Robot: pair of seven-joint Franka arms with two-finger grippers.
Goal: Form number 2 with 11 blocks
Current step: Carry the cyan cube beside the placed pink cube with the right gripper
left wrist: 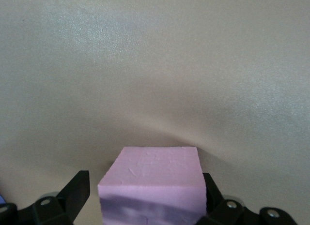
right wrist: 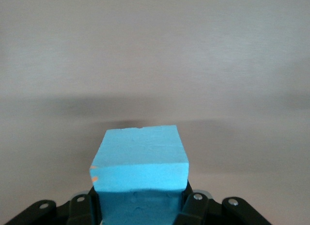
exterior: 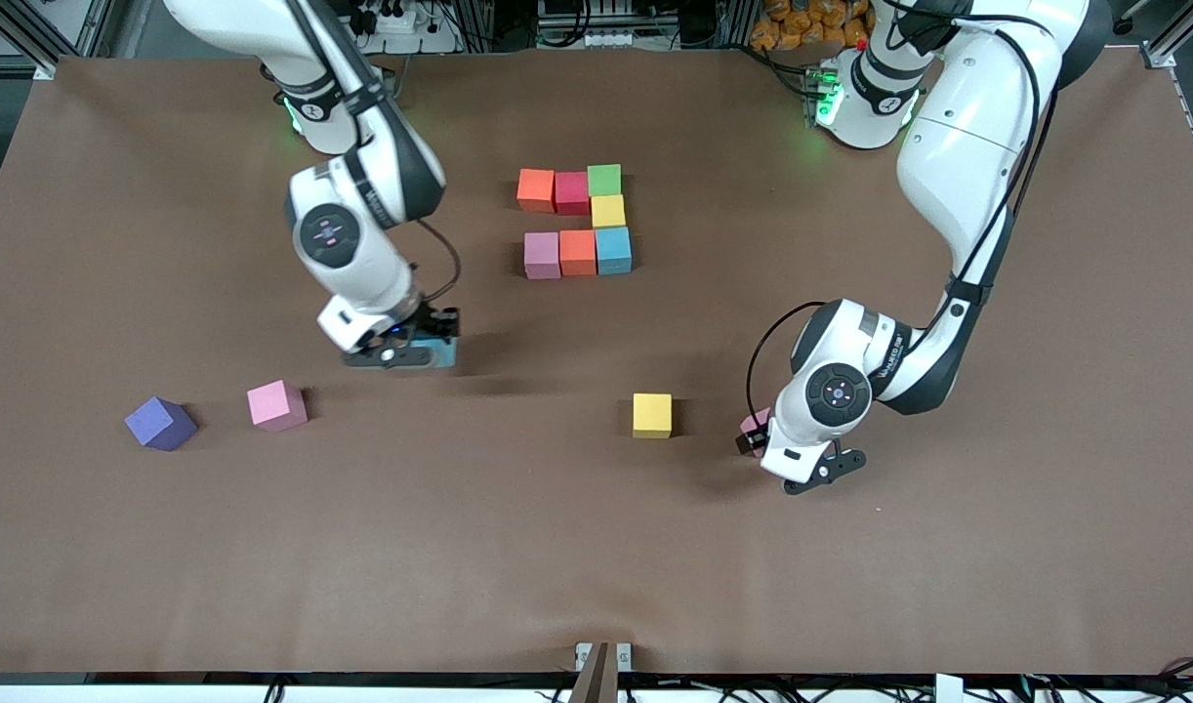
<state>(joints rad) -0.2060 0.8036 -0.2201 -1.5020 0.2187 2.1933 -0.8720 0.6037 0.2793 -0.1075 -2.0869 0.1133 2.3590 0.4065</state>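
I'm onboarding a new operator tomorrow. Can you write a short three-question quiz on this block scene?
1. True or false: the right gripper is shut on a light blue block.
2. How many blocks sit in the partly built number so far?
3. The open left gripper has which block between its fingers? A) loose yellow block B) pink block C) purple block

Key: 1 true; 2 seven; 3 B
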